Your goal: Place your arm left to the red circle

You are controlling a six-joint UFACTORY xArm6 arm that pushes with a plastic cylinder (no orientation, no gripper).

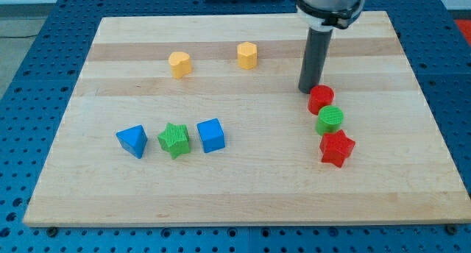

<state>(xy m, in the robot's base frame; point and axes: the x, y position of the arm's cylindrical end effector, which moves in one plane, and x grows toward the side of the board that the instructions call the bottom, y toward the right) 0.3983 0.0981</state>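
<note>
Your tip sits just up-left of the red circle, about touching it; the green circle and red star follow below. It's a bare rod, no fingers.

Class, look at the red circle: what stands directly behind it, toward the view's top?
My tip stands just behind the red circle, toward its upper left. The rod hides the board directly behind it.

Left of my tip I count two yellow blocks, two blue blocks and one green star; below it, two red blocks and one green cylinder.
</note>
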